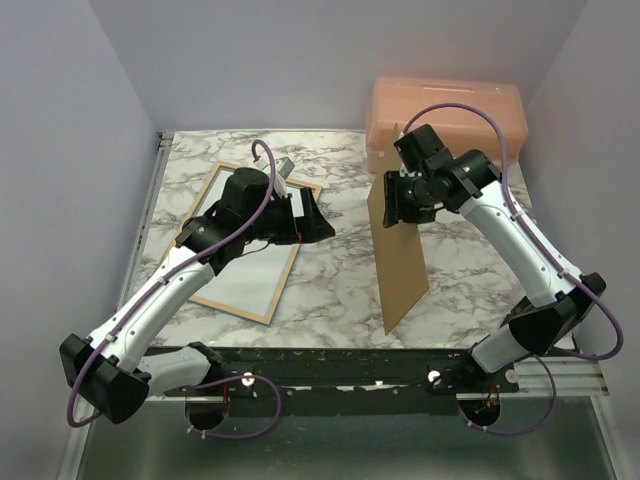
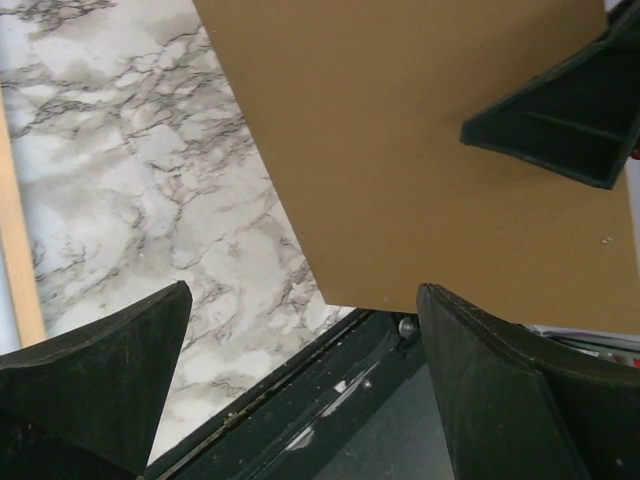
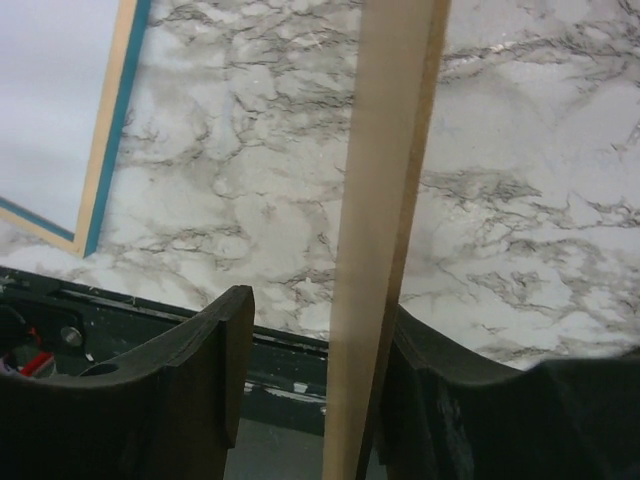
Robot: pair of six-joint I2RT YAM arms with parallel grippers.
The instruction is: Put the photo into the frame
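The frame (image 1: 232,309) lies flat at the table's left, pale wood side up, with a blue strip along its border (image 3: 105,140). My left gripper (image 1: 310,218) hovers over its right edge, open and empty (image 2: 305,295). A plain brown board (image 1: 400,260) stands upright on its lower edge right of centre. My right gripper (image 1: 400,195) is at the board's top. The board (image 3: 385,200) shows edge-on between the fingers, against the right finger (image 3: 450,390) and clear of the left one, so the gripper (image 3: 320,305) is open. The photo's printed face is hidden.
A peach plastic box (image 1: 450,115) stands at the back right, just behind the right arm. The table's dark front rail (image 2: 330,390) lies close below the board's lower corner. Grey walls close in the left, back and right sides.
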